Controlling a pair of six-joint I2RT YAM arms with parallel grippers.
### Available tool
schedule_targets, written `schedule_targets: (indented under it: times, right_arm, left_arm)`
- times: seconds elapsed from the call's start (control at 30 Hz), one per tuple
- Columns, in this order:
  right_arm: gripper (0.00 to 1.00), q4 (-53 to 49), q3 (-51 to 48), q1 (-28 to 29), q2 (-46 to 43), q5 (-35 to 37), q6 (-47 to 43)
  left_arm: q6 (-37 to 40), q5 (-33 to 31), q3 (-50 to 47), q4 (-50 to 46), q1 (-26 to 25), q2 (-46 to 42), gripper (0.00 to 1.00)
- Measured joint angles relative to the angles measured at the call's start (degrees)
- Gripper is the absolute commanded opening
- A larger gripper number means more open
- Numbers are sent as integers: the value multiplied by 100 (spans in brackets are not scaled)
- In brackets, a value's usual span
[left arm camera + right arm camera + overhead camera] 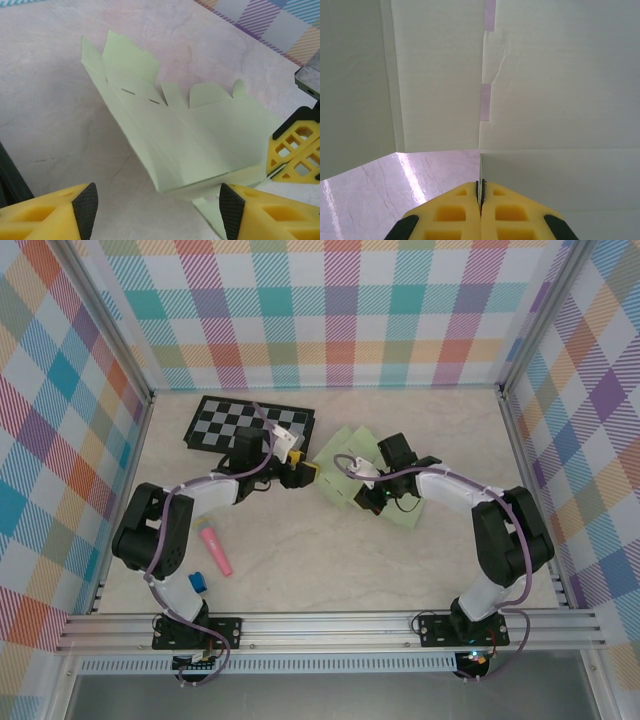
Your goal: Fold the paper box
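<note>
My right jaws clench the box (190, 135) edge; my left jaws hang released. A hard pull could tear the card.

Pale-green paper box (190, 145) — black-and-grey checkerboard (225, 423)

Black-grey checkerboard (225, 425) at table (330, 560) back-left; pink marker (216, 550), small blue object (197, 582) front-left, just apart; plaid walls (330, 310) around.

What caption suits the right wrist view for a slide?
Right claw pinches a panel edge of the pale green die-cut card box above the pale marbled tabletop.
</note>
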Motion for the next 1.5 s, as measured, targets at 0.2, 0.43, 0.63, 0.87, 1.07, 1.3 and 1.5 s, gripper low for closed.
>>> schedule_targets:
  times: [0.2, 0.43, 0.63, 0.87, 1.07, 1.3, 1.5]
  right_arm:
    - [5, -9, 0, 44, 4, 31, -22]
    - [6, -7, 0, 44, 4, 74, -22]
    - [7, 2, 0, 160, 4, 184, -24]
    - [7, 13, -2, 216, 4, 323, -26]
    - [12, 129, -2, 282, 17, 514, -57]
    - [34, 378, -94, 291, 81, 988, 144]
    - [46, 660, -361, 289, 15, 1178, 326]
  left_arm:
    - [133, 400, 348, -229, -79, 201, 49]
    - [348, 767, 380, -509, -157, 221, 36]
    - [459, 907, 581, -708, -184, 356, 30]
    - [459, 918, 833, -789, -238, 525, 31]
    - [758, 918, 1132, -1064, -302, 540, 22]
    - [1357, 741, 1250, -1414, -601, 636, 12]
    - [1620, 564, 1261, -1523, -730, 750, 10]
